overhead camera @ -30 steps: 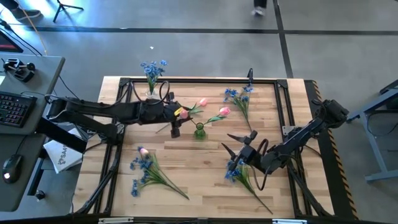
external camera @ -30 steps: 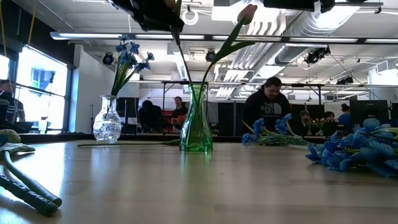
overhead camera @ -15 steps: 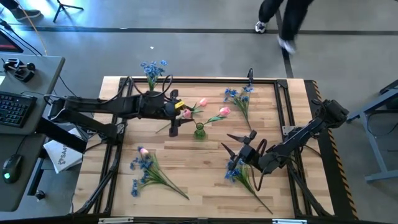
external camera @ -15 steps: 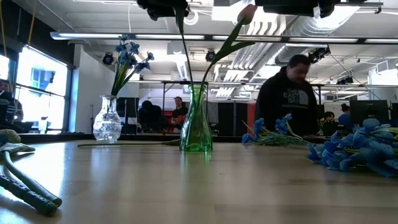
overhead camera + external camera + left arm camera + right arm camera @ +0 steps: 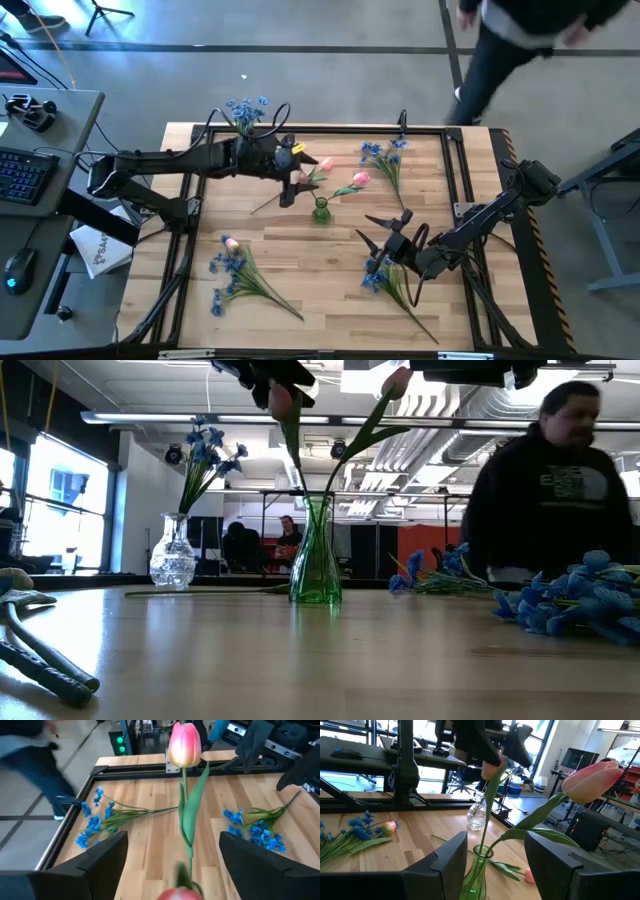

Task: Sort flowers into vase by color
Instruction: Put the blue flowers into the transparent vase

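left fingers (image 5: 292, 186): I see them spread wide, tulip (image 5: 326, 164) freed above green vase (image 5: 320, 209)
risk: stem may tip out
right fingers (image 5: 383, 228): apart, empty

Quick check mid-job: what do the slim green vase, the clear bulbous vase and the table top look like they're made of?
Slim green vase: likely glass, glossy; it is translucent and the stems show through it.
Clear bulbous vase: looks like cut or pressed glass; colourless, with faceted glints, though clear plastic can't be ruled out.
Table top: wood, butcher-block style; pale planks with visible seams and a low sheen.
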{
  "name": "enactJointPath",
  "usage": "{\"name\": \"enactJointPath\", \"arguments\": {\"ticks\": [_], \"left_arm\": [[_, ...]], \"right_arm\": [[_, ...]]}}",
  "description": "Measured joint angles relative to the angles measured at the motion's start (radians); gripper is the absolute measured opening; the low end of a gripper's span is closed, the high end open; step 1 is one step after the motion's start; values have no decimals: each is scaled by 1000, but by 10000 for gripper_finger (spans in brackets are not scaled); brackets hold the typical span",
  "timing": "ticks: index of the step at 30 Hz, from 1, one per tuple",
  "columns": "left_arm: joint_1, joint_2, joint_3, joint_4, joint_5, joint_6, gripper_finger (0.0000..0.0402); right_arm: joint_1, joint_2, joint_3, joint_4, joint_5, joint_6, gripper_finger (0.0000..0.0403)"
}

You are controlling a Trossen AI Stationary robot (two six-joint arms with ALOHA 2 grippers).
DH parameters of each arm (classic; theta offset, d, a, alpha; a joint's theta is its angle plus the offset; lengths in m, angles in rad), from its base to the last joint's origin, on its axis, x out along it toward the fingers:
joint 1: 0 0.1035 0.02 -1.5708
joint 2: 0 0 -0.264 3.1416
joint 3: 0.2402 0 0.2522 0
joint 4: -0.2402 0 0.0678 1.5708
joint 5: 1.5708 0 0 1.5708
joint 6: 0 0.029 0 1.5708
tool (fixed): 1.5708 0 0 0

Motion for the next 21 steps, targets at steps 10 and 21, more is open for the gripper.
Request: {"name": "enactJointPath", "arguments": {"ticks": [10,21], "left_arm": [[-125,-60,203,-302,-295,-15,307],[-598,-78,223,-526,-665,-356,307]], "right_arm": [[0,0,0,0,0,0,194],[-49,-1,0,61,-34,-86,194]]}}
